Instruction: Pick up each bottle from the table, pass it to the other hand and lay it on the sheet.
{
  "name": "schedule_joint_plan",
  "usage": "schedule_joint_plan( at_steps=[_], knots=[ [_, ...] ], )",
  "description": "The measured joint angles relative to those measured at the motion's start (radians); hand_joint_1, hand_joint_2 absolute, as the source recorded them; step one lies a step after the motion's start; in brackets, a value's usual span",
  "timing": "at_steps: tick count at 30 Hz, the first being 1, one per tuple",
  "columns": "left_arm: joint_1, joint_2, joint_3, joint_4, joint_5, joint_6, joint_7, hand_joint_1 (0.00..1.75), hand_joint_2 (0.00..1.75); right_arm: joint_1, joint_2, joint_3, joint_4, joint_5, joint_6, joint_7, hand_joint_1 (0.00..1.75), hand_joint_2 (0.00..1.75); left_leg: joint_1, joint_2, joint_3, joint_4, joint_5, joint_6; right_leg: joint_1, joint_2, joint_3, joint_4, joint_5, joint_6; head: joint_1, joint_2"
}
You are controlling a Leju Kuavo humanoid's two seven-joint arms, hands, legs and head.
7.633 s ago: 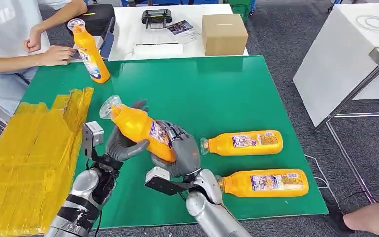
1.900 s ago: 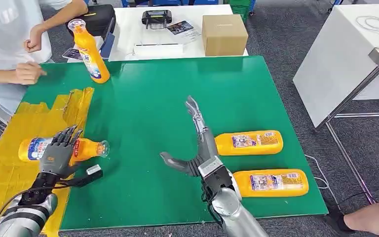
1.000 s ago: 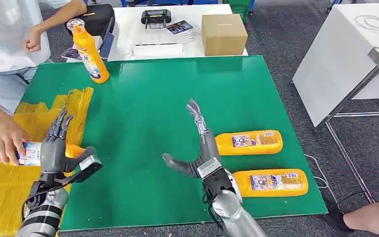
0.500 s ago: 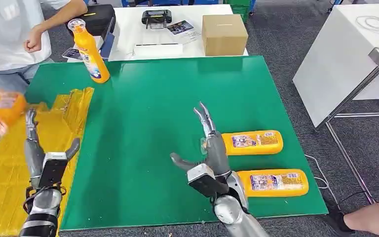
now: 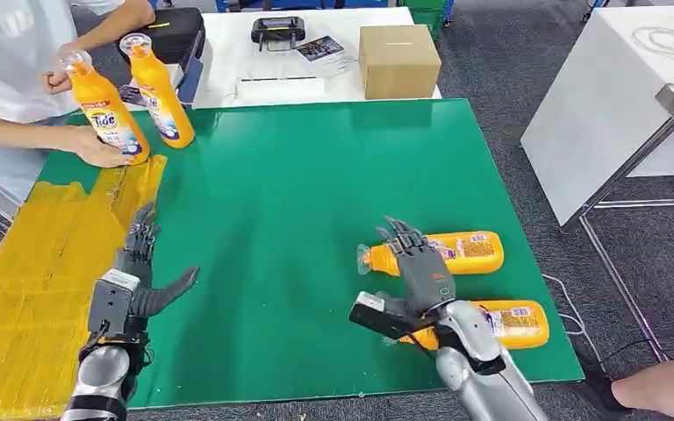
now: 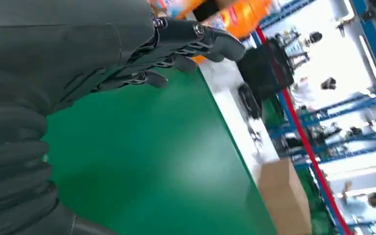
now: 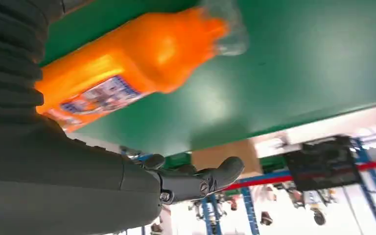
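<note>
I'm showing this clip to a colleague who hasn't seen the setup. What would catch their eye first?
Bright orange plastic bottles on the green table: two upright bottles at the far left corner, one steadied by a person's hand, and two lying bottles near the right edge. The robot's right hand hovers over the farther lying one; its left hand is spread beside the crinkled yellow sheet.

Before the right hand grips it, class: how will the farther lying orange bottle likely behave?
The bottle lies on its side on the green table, so it may roll if nudged. Its glossy plastic looks slippery. It appears full, probably heavy for the right hand.
</note>
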Motion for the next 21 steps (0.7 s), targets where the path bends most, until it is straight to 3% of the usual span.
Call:
schedule_joint_plan(
  at_steps=[21],
  knots=[
    [-0.021, -0.016, -0.061, -0.001, 0.019, -0.029, 0.0, 0.0, 1.75, -0.161, -0.102, -0.083, 0.208, -0.015, 0.093, 0.018, 0.0, 1.75, 0.0, 0.0, 0.0, 0.0, 0.0, 0.0, 0.0, 0.0, 0.0, 0.0, 0.0, 0.0, 0.0, 0.0]
  ],
)
